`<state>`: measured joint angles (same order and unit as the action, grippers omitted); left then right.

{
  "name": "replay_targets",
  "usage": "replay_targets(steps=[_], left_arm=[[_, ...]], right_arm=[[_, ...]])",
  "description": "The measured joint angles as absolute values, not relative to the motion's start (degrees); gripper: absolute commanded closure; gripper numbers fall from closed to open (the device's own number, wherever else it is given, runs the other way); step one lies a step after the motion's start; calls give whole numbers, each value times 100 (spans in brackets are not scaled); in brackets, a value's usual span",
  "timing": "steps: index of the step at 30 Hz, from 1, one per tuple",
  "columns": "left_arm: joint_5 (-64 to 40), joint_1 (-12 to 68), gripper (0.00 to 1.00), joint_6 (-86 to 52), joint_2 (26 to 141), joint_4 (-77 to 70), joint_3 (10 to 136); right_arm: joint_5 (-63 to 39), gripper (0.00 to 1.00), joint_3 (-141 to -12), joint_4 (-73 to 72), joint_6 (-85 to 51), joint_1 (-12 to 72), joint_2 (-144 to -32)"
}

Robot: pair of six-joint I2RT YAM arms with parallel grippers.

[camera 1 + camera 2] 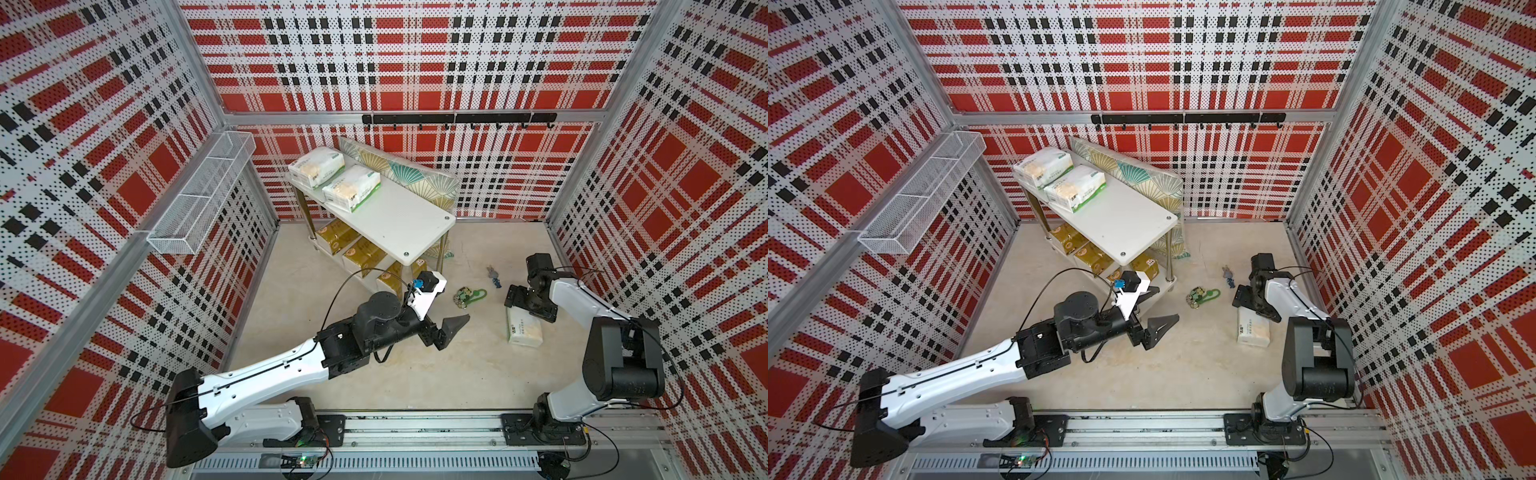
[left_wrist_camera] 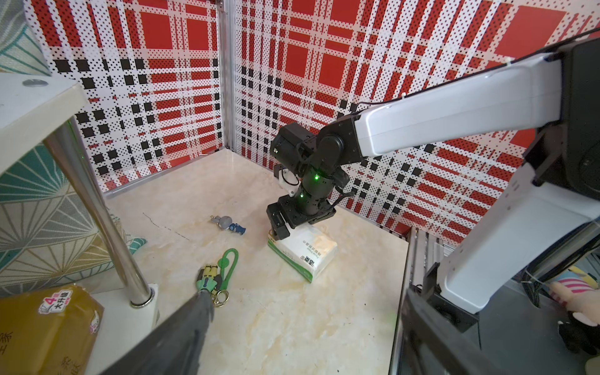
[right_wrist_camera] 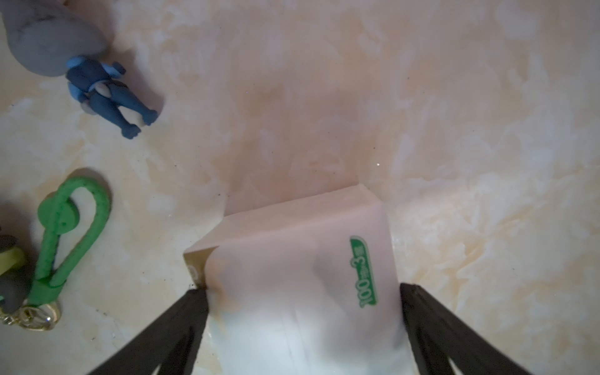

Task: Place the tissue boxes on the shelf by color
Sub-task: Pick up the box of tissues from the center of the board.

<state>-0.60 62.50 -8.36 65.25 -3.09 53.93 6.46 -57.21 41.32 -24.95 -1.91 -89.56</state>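
Note:
The shelf (image 1: 399,216) stands at the back. Its top board carries two white tissue boxes (image 1: 318,162) (image 1: 352,187), and the lower board holds three gold ones (image 1: 336,237) (image 1: 363,255) (image 1: 395,276). Another white tissue box (image 1: 525,330) lies on the floor at the right. My right gripper (image 3: 303,289) is down over it, open. Its fingers (image 3: 181,318) stand either side of the pack's end, which looks unsqueezed. My left gripper (image 1: 1168,302) hangs open and empty just in front of the shelf's near end, above bare floor (image 2: 306,293).
A fan-patterned cushion (image 1: 407,174) leans behind the shelf. A green keychain (image 1: 469,296) and a small blue figure (image 1: 494,279) lie on the floor between the two grippers. A wire basket (image 1: 199,199) hangs on the left wall, and a black hook rail (image 1: 457,119) runs along the back wall.

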Motion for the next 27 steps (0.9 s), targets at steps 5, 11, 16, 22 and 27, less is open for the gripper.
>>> replay_targets(steps=[5, 11, 16, 22, 27], left_arm=[[-62, 6250, 5, -829, 6584, -298, 5428], [-64, 6252, 5, -786, 6637, -298, 5507], [-78, 6252, 5, -749, 6700, -296, 5566], [-97, 6252, 5, -744, 6740, -294, 5566], [-134, 6252, 5, -744, 6788, -294, 5568]], right_arm=[[661, 0, -5736, 4097, -2244, -97, -8973], [602, 0, -5714, 3988, -2010, 32, -8925], [655, 0, -5714, 3957, -1837, 97, -8925], [729, 0, -5714, 3927, -1625, 331, -8923], [687, 0, -5666, 3806, -1446, 364, -8805]])
